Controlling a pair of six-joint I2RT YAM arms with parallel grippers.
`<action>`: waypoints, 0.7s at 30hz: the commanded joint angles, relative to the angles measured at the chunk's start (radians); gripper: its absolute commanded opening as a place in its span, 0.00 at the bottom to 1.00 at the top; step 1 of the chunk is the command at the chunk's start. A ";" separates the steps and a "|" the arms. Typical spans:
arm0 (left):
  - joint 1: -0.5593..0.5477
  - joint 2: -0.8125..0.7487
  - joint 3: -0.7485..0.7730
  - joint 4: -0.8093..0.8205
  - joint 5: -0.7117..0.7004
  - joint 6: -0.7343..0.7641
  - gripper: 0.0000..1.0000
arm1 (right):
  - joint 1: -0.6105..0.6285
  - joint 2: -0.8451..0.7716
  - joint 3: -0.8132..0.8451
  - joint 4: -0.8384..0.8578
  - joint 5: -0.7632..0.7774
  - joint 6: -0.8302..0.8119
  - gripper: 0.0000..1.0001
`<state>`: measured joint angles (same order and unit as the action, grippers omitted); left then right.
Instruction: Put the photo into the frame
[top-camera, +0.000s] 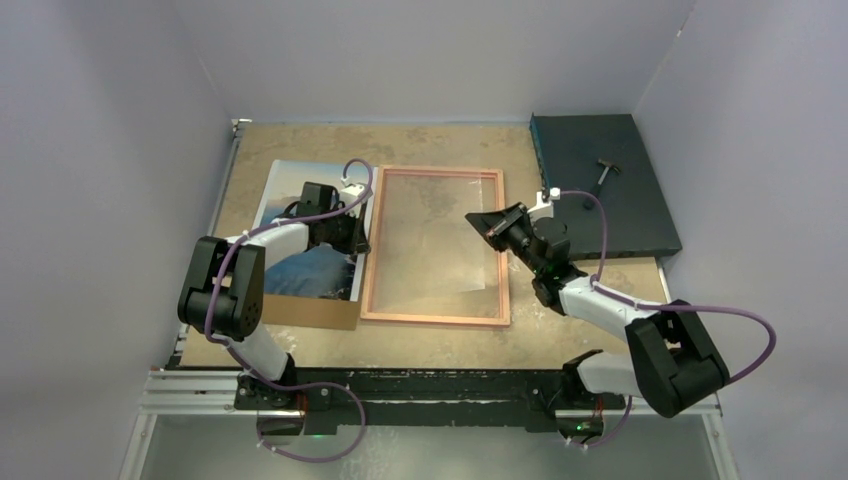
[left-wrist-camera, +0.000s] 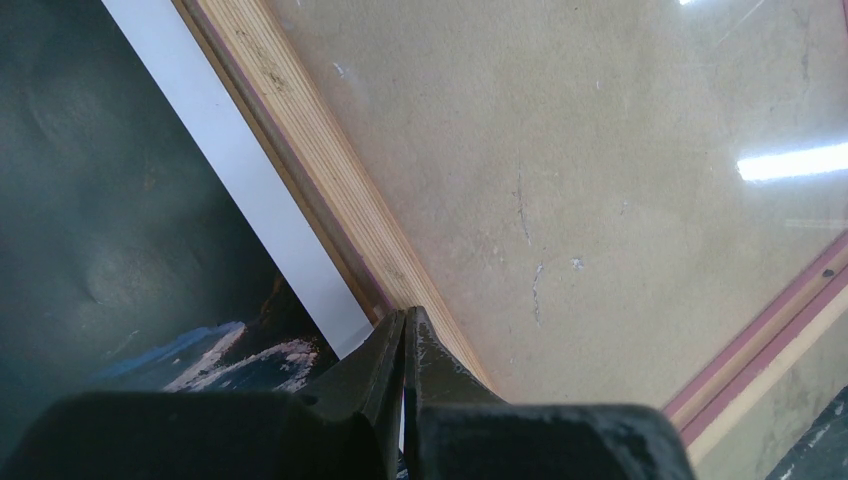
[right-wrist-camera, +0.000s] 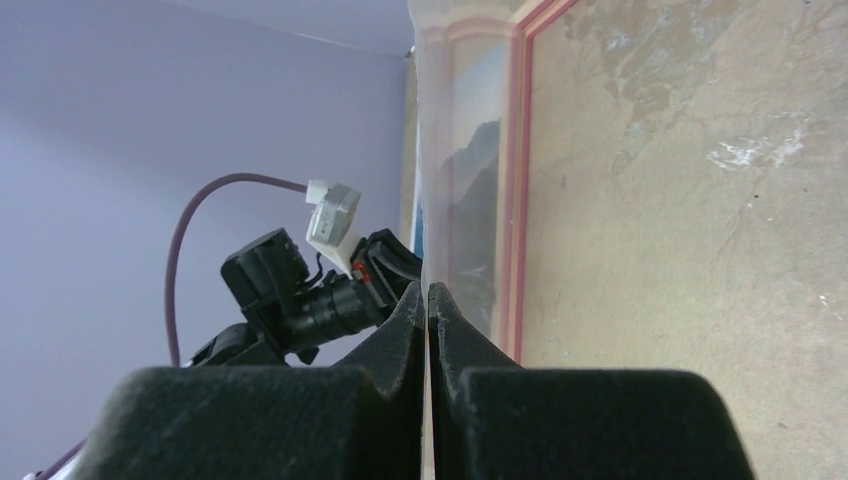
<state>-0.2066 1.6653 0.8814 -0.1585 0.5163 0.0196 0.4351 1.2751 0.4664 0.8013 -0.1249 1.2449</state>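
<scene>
Not done yet. Photo (top-camera: 285, 195) lying picture side up on a brown board (top-camera: 310, 312), just left of the frame (top-camera: 435, 320), touching or nearly touching its left rail, but not inside. Frame flat on the table.

Left gripper (left-wrist-camera: 403, 330) squeezed together, tips down right where the photo's white edge meets the frame's left rail. Cannot tell if any paper is pinched.

Right gripper (right-wrist-camera: 428, 300) squeezed together too, over the frame's right side. Looks pinched on the edge of the clear sheet (top-camera: 440, 250).

Left to do: get the photo across and lay it inside the frame.
</scene>
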 joint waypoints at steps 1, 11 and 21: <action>-0.024 0.001 -0.016 -0.014 0.036 0.006 0.00 | 0.021 -0.001 0.009 -0.092 0.010 -0.063 0.00; -0.024 0.000 -0.015 -0.016 0.038 0.004 0.00 | 0.021 0.003 0.041 -0.209 0.080 -0.165 0.00; -0.024 -0.010 -0.024 -0.010 0.038 0.003 0.00 | 0.021 -0.004 0.055 -0.244 0.100 -0.222 0.05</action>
<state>-0.2066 1.6653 0.8814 -0.1585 0.5159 0.0196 0.4355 1.2736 0.4770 0.6170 0.0086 1.0855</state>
